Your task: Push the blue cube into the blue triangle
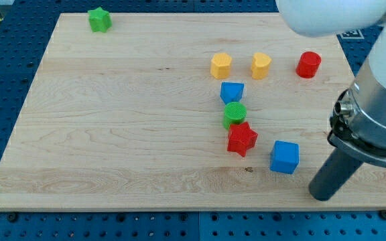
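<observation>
The blue cube [285, 157] lies on the wooden board toward the view's lower right. The blue triangle [232, 92] lies up and to the left of it, with a green cylinder [234, 114] and a red star [242, 138] in a line just below the triangle. My tip [322, 194] is at the rod's lower end, to the right of and slightly below the blue cube, a short gap away and not touching it.
A yellow hexagon-like block [221, 65], a yellow heart [261, 65] and a red cylinder [308, 64] sit in a row above the triangle. A green star [100, 19] lies at the board's top left. The arm's white body fills the view's right side.
</observation>
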Controlling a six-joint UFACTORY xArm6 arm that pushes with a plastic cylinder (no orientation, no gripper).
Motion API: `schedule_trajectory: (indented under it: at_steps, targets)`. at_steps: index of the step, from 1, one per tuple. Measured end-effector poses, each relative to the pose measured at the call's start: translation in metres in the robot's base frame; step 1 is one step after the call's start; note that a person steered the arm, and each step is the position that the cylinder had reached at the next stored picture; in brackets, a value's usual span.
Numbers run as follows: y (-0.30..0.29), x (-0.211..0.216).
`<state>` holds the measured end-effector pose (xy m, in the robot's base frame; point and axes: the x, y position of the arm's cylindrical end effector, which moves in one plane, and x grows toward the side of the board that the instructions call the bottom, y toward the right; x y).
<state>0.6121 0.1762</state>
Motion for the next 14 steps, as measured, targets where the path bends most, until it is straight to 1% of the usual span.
schedule_trajectory:
  at_steps: [1,2,3,4,6,7,8,9,10,11,12,13,14]
  targets:
    - [0.000,-0.004]
    - [0.001,-0.046]
    - [0.003,-0.064]
    - [-0.010,-0.064]
    - [-0.066,-0.057]
    - [-0.078,-0.056]
    - [-0.058,-0.044]
    - [-0.062,-0.033]
    - [-0.110,-0.033]
    - [-0.146,-0.033]
    - [-0.143,-0.033]
    - [-0.154,-0.033]
    - [-0.179,-0.033]
